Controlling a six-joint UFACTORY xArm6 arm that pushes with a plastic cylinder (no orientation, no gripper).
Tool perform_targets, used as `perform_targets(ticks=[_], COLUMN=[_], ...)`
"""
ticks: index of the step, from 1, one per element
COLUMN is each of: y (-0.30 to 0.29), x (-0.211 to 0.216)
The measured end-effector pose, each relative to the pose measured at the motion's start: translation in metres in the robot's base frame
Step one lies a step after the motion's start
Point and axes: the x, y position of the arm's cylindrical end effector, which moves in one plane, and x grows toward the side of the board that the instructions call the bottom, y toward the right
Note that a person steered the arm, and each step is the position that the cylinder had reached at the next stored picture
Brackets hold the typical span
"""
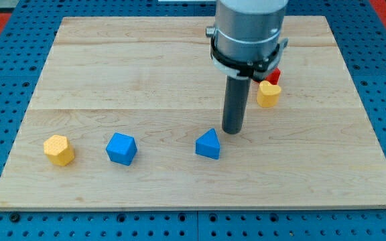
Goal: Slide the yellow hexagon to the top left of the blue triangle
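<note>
At the lower left of the frame, the yellow hexagon (59,150) sat on the wooden board (146,73), well apart from the blue triangle (208,144). Just right of it lay a blue cube (121,148), between the two. The blue triangle rested at lower centre. My tip (232,132) stood on the board just above and to the right of the triangle, near it but apart; being a bare rod, it held nothing. Farther right, in the upper right part, a yellow heart-shaped block (268,94) lay beside a red block (274,74) half hidden behind the arm.
</note>
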Motion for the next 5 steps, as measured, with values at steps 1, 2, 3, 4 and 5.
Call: perform_targets(ticks=[1, 2, 3, 4, 5], y=[-0.024, -0.002, 0.073, 0.111, 0.111], x=[0.017, 0.005, -0.026, -0.028, -0.028])
